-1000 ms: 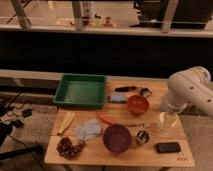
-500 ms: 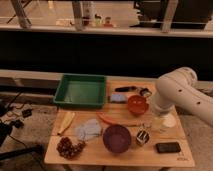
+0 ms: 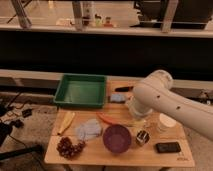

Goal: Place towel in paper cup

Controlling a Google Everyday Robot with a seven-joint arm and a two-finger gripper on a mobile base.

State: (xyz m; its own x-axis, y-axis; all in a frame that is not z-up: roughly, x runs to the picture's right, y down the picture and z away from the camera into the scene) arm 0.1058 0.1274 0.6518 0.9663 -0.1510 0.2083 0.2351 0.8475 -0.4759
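A crumpled pale blue-grey towel [image 3: 89, 130] lies on the wooden table [image 3: 90, 156], left of the middle. A white paper cup [image 3: 165, 122] stands upright at the right side, partly behind my arm. My white arm [image 3: 165, 100] reaches in from the right over the table's middle. My gripper [image 3: 136, 113] hangs at the arm's end above the table's centre, right of the towel and left of the cup. It touches neither.
A green tray [image 3: 80, 90] sits at the back left. A blue sponge [image 3: 117, 98], an orange carrot [image 3: 107, 119], a purple bowl [image 3: 117, 138], grapes [image 3: 70, 147], a banana [image 3: 66, 122], a small can [image 3: 142, 137] and a black phone [image 3: 167, 147] lie around.
My arm has swung left from the table's right side toward its middle and now hides the orange bowl. The objects on the table have not moved.
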